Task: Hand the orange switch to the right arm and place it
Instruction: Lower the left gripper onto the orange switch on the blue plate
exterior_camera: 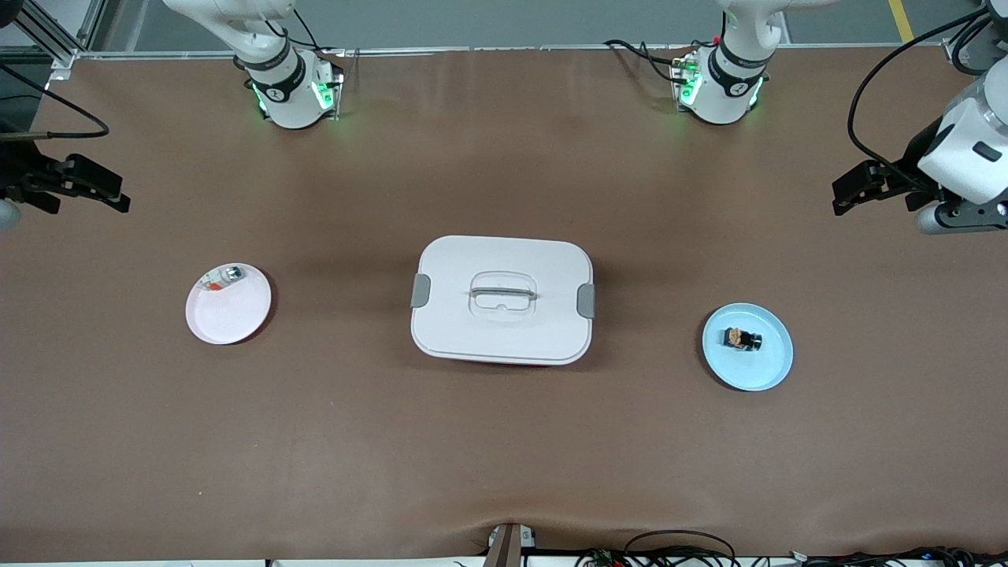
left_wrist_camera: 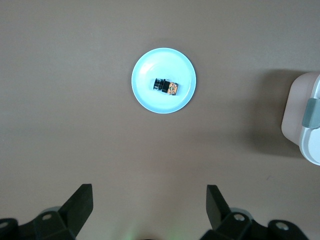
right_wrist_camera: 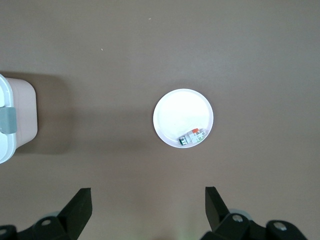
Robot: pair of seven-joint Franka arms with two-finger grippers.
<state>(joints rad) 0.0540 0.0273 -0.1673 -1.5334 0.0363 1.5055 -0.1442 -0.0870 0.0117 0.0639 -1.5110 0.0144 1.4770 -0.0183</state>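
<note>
Both grippers, left gripper (exterior_camera: 846, 193) and right gripper (exterior_camera: 118, 197), hang over brown table (exterior_camera: 504, 441), jaws released, empty.

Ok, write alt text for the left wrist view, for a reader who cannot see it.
A small black switch with an orange band lies in the middle of a light blue plate on a brown table, seen from above. The left gripper hangs open over bare table, apart from the plate. A corner of a white lidded box shows at the picture's edge.
</note>
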